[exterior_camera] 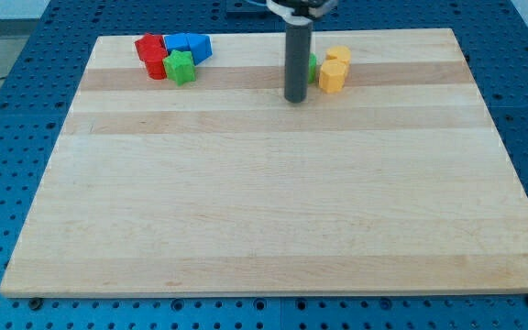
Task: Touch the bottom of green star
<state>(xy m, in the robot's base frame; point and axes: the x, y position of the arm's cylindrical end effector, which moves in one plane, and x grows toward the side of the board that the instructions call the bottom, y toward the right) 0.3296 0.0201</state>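
Note:
My tip (pixel 295 99) rests on the wooden board (pixel 264 202) near the view's top, just right of centre. A green block (pixel 313 67), mostly hidden behind the rod, shows only as a sliver on the rod's right side; its shape cannot be made out. My tip is just below and left of that sliver, and whether they touch cannot be told. A second green block (pixel 180 67), chunky and lumpy in outline, sits at the top left, far to the left of my tip.
Two yellow blocks (pixel 333 76) (pixel 339 57) sit right of the hidden green block. Red blocks (pixel 151 51) and blue blocks (pixel 189 44) cluster around the top-left green block. A blue perforated table (pixel 7 110) surrounds the board.

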